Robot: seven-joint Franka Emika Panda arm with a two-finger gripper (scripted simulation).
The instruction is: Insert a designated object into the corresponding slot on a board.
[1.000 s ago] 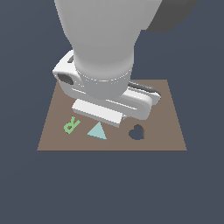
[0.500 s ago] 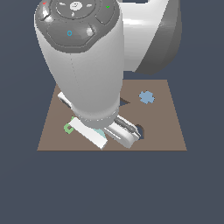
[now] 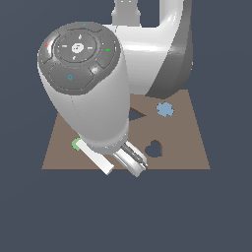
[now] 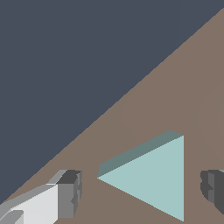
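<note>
**Open fingers straddle the teal triangle on the board**

In the wrist view the light-teal triangle point(image 4: 151, 177) lies flat on the brown board point(image 4: 188, 87); the gripper point(image 4: 142, 194) is spread wide, one fingertip point(image 4: 69, 192) to one side of the piece and the other finger at the opposite edge of the picture, both clear of it; the triangle sits between them, touched by neither; the board's edge runs diagonally past it, with dark floor beyond.

In the exterior view the arm's bulk covers much of the left half of the board point(image 3: 192, 147); the triangle itself is hidden there; part of the dark triangular slot point(image 3: 136, 114) shows beside the arm, near the board's middle; a heart-shaped hole point(image 3: 154, 148) lies nearer the front edge; a blue cross-like piece point(image 3: 165, 109) rests toward the exterior view's right; a sliver of green piece point(image 3: 76, 143) peeks out at the exterior view's left.
</note>
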